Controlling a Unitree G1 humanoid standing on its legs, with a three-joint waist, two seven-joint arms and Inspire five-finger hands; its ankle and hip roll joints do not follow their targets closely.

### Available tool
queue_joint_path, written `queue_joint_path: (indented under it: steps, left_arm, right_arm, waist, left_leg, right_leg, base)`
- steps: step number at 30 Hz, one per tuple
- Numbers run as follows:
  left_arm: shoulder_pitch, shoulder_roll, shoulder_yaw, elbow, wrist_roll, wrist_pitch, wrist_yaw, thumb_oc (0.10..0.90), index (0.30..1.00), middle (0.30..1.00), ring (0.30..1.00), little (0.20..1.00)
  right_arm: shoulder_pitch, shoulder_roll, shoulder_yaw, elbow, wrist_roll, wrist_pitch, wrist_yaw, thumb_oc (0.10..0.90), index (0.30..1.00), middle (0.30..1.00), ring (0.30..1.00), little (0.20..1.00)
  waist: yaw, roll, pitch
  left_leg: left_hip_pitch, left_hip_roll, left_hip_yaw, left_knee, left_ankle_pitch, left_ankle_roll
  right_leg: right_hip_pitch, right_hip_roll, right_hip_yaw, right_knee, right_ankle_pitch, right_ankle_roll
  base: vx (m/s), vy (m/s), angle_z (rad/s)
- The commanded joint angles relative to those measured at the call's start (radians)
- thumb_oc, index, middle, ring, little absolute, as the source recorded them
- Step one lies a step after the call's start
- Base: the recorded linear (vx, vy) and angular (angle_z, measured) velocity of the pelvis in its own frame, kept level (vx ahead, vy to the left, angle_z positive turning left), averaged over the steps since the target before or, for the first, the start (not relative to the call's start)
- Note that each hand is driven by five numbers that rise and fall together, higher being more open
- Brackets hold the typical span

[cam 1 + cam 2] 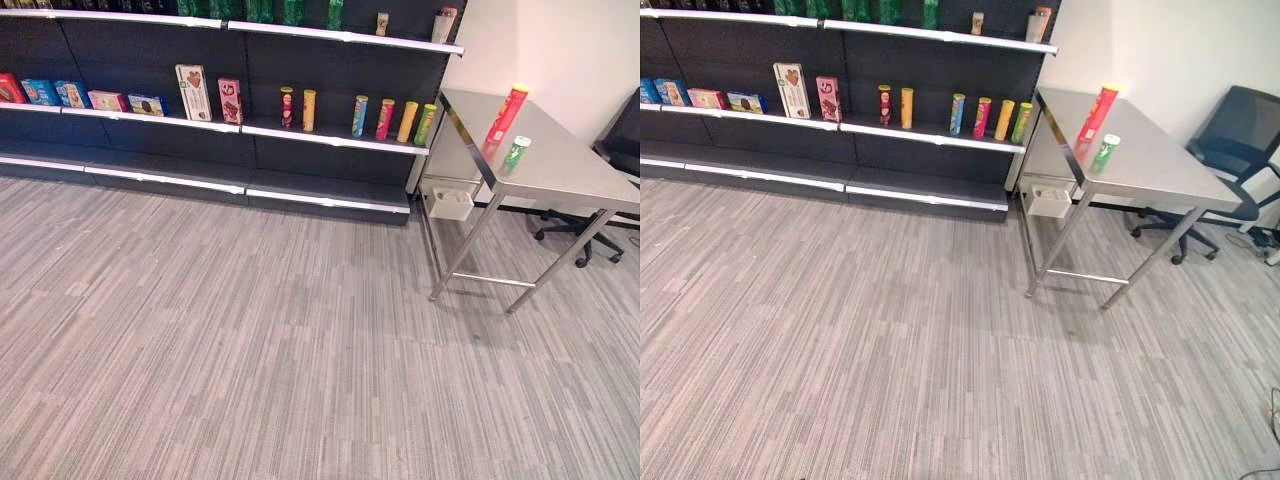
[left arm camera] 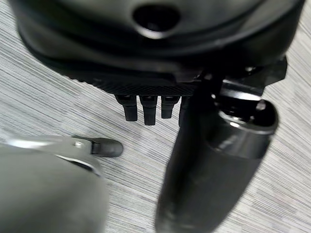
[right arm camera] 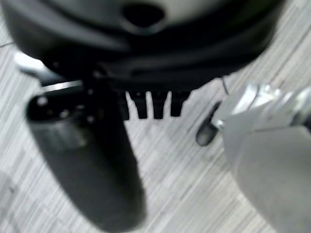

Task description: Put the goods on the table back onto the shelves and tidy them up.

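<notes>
A tall red tube [image 1: 507,113] and a small green can [image 1: 516,151] stand on the steel table [image 1: 570,175] at the right. Left of the table, the middle shelf [image 1: 330,136] of the dark shelving carries several upright tubes [image 1: 360,116] and snack boxes [image 1: 193,92]. My left hand [image 2: 160,73] hangs over the grey floor, its fingers [image 2: 146,110] straight, holding nothing. My right hand [image 3: 146,73] hangs the same way, fingers [image 3: 150,106] relaxed and empty. Both hands are far from the table.
A white box [image 1: 450,204] sits under the table near the shelving. A dark office chair [image 1: 1240,150] stands behind the table at the right. Striped grey floor [image 1: 250,340] stretches between me and the shelves. Bottles line the top shelf [image 1: 340,36].
</notes>
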Motion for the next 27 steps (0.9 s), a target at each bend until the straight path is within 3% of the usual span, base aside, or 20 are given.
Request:
queue_joint_path:
  steps: [1, 16, 22, 27]
  left_arm:
    - [-0.037, 0.003, 0.021, 0.033, 0.010, -0.040, -0.001, 0.800, 0.900, 0.900, 0.900, 0.900]
    - [-0.045, 0.015, -0.037, 0.055, 0.126, -0.030, -0.016, 0.800, 0.900, 0.900, 0.900, 0.900]
    - [-0.042, 0.023, -0.052, 0.063, 0.192, -0.030, -0.004, 0.800, 0.900, 0.900, 0.900, 0.900]
    - [-0.042, 0.013, -0.053, 0.053, 0.170, -0.035, 0.000, 0.800, 0.900, 0.900, 0.900, 0.900]
  right_arm:
    - [-0.022, -0.013, -0.027, 0.048, -0.017, -0.023, 0.009, 0.800, 0.900, 0.900, 0.900, 0.900]
    - [-0.028, -0.011, 0.057, 0.015, -0.142, -0.017, 0.029, 0.800, 0.900, 0.900, 0.900, 0.900]
    - [-0.029, -0.006, 0.091, -0.018, -0.200, -0.032, 0.024, 0.800, 0.900, 0.900, 0.900, 0.900]
    - [-0.025, -0.011, 0.071, -0.075, -0.158, -0.060, 0.013, 0.800, 0.900, 0.900, 0.900, 0.900]
  waist:
    - [-0.001, 0.027, -0.008]
    - [0.006, 0.021, -0.002]
    - [0.014, 0.031, -0.008]
    - [-0.001, 0.042, 0.000]
  left_leg:
    - [0.034, 0.035, -0.001, 0.003, -0.103, -0.057]
    - [0.040, 0.038, -0.007, 0.003, -0.107, -0.064]
    - [0.059, 0.034, -0.020, 0.003, -0.114, -0.064]
    - [0.061, 0.036, -0.012, 0.003, -0.115, -0.065]
  right_leg:
    - [-0.043, -0.058, -0.028, -0.011, 0.066, 0.103]
    - [-0.032, -0.061, -0.031, -0.026, 0.065, 0.100]
    - [-0.006, -0.061, -0.043, -0.033, 0.052, 0.095]
    - [-0.007, -0.058, -0.037, -0.031, 0.052, 0.094]
  base:
    - [0.00, 0.000, 0.00]
    - [0.01, -0.002, 0.00]
    - [0.04, -0.022, 0.06]
    - [0.01, -0.006, 0.00]
